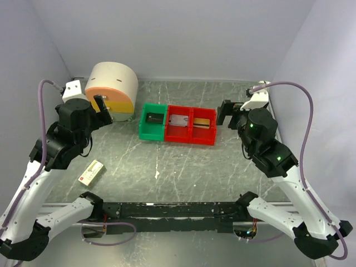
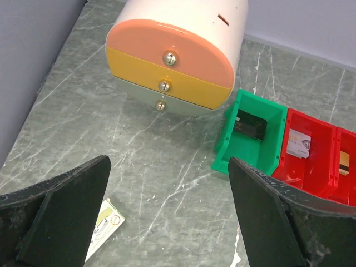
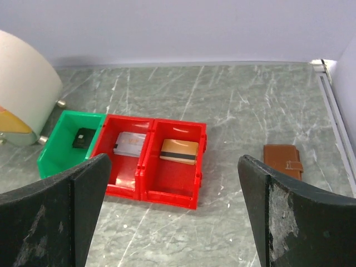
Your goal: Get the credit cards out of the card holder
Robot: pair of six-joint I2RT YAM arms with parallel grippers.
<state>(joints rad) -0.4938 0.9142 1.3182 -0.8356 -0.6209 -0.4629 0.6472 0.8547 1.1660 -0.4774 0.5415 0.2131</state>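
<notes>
The card holder (image 3: 283, 161) is a small flat brown wallet, lying closed on the table right of the red bins, with its tab on the right edge. It shows only in the right wrist view; in the top view my right arm hides it. A gold card (image 3: 179, 151) lies in the right red bin (image 3: 172, 192), a silver card (image 3: 129, 144) in the left red bin (image 3: 119, 183), and a black card (image 3: 83, 138) in the green bin (image 3: 53, 164). My right gripper (image 3: 172, 214) is open and empty, above the table to the right of the bins. My left gripper (image 2: 169, 222) is open and empty, near the drawer unit.
A round white drawer unit (image 1: 114, 89) with orange, yellow and grey drawer fronts stands at the back left. The green bin (image 1: 152, 123) and two red bins (image 1: 192, 125) stand in a row mid-table. A small white-and-red box (image 1: 92, 172) lies front left. Walls enclose the back and sides.
</notes>
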